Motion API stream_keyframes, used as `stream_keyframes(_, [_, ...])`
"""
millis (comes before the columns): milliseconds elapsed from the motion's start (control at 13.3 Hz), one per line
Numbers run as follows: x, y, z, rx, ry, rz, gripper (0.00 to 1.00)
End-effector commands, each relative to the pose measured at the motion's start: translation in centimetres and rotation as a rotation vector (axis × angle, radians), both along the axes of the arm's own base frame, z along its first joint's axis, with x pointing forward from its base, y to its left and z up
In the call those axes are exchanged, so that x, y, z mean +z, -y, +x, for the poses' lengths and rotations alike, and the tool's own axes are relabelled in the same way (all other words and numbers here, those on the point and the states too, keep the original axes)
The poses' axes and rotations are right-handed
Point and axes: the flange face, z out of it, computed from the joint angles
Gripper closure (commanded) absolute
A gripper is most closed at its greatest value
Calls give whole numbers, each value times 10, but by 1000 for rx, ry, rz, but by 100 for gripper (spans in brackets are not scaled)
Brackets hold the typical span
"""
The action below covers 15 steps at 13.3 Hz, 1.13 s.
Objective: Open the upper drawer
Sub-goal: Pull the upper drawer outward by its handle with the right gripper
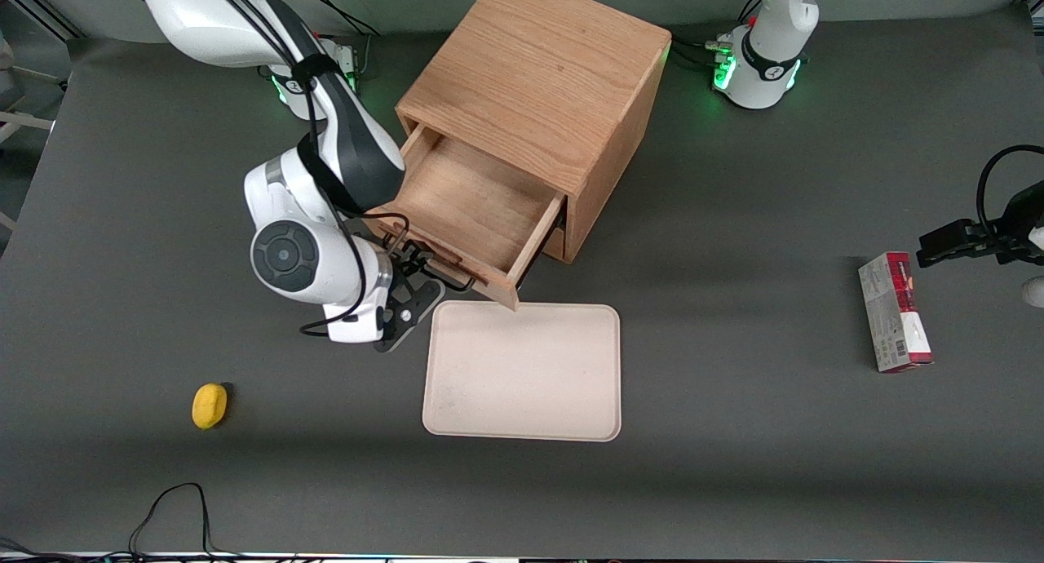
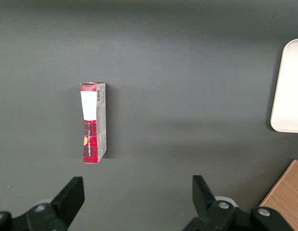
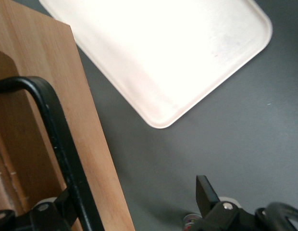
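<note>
Upper drawer (image 1: pixel 469 208) pulled out of cabinet (image 1: pixel 545 82); open end effector (image 1: pixel 418 279) straddles its handle (image 3: pixel 60 149) without gripping.

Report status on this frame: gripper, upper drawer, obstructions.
Gripper at the black handle, fingers open around the bar. Upper drawer pulled well out, box empty. Its front corner overhangs the beige tray.

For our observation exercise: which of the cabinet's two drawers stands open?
The upper drawer, pulled out with its wooden box showing; the lower one stays shut beneath. The gripper is at its black handle.
</note>
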Motion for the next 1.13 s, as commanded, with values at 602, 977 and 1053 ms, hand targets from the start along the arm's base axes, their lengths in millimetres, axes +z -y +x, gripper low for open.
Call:
stream_keyframes(602, [1,34,59,-7,80,45,0])
stream_keyframes(977, [7,46,71,4,125,76,0])
stream_keyframes(1053, [6,55,76,-16,140,82,0])
